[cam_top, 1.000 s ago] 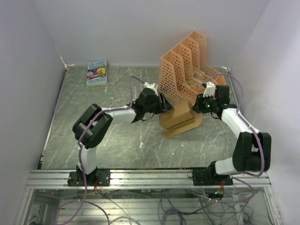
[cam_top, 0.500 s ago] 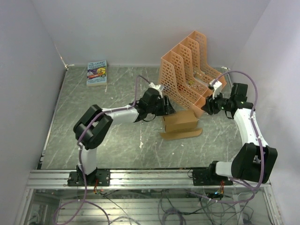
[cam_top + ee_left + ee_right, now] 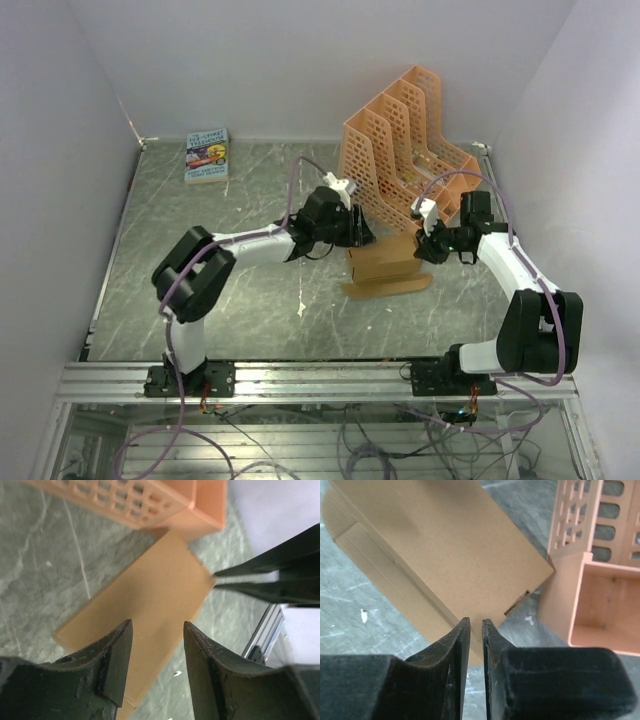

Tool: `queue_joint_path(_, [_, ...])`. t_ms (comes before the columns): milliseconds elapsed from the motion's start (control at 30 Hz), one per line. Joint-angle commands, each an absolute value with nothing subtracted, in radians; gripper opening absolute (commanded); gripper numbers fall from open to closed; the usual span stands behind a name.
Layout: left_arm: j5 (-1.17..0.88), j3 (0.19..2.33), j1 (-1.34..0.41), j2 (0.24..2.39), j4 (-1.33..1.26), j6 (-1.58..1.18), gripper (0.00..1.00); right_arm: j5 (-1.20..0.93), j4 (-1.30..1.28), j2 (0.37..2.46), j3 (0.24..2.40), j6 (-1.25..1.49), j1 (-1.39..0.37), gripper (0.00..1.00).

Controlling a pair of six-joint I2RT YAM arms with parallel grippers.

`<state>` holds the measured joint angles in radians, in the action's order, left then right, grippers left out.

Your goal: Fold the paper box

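Well to the left of the orange rack (image 3: 400, 140) lies a small book (image 3: 207, 155). The left gripper (image 3: 364, 233) hangs just before the rack's left front corner, its jaws apart and nothing between them. The paper box (image 3: 388, 262) lies just in front of the rack, close against its base. The right gripper (image 3: 421, 246) is before the rack's right part, at the box's right edge. Its jaws are almost together, and I cannot tell if they pinch cardboard.

A high rear camera looks down; both wrist cameras share the paper box (image 3: 420, 545) up close.
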<state>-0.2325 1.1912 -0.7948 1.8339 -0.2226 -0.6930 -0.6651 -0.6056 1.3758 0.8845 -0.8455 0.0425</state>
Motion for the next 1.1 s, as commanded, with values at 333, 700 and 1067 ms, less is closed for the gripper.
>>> queue_joint_path(333, [-0.322,1.187,-0.833,1.957,-0.142,-0.628,0.52,-0.605,-0.618,1.427,0.898,-0.804,0.065,0.17])
queue_joint_path(700, [-0.23,1.142,-0.833,1.84,-0.1,-0.623,0.52,-0.482,-0.539,1.366,0.837,-0.815,0.097,0.18])
queue_joint_path(1067, [-0.216,1.098,-0.831,1.788,-0.071,-0.619,0.52,-0.434,-0.462,1.426,0.819,-0.748,-0.079,0.15])
